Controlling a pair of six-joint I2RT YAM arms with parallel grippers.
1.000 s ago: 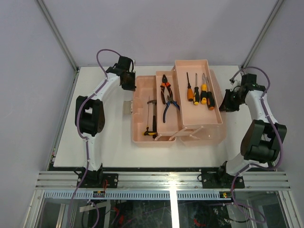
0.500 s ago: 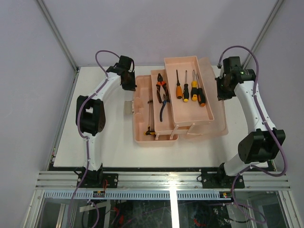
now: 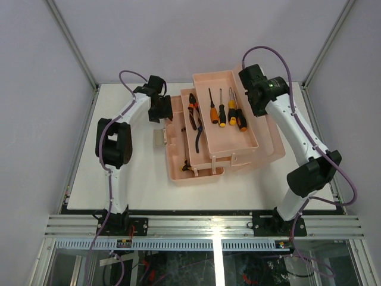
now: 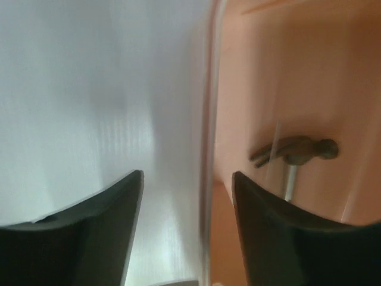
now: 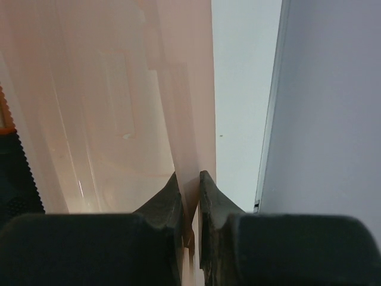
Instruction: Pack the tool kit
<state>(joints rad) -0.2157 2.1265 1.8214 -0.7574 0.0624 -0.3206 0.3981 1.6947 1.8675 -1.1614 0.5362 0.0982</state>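
The salmon-pink toolbox (image 3: 176, 171) stands mid-table with its tiered trays swung partly over the base. The upper tray holds orange-black screwdrivers (image 3: 229, 111); the tray below holds the pliers (image 3: 193, 113). The hammer (image 4: 296, 150) lies in the base. My right gripper (image 3: 257, 106) is raised over the box's far right corner, shut on the thin edge of the translucent lid (image 5: 189, 119). My left gripper (image 3: 161, 113) is open at the base's far left corner. Its fingers (image 4: 107, 220) stand astride the box wall (image 4: 208, 119) without pressing it.
The white table (image 3: 131, 179) stretches around the box, with its edge and a metal rail at the front. Grey enclosure walls and slanted frame posts (image 3: 74, 44) close in the sides. The right arm (image 3: 300, 140) arches over the table's right part.
My right arm has swung up and left from beside the box, carrying the lid edge, and the trays have slid left over the base. My left gripper has opened at the wall.
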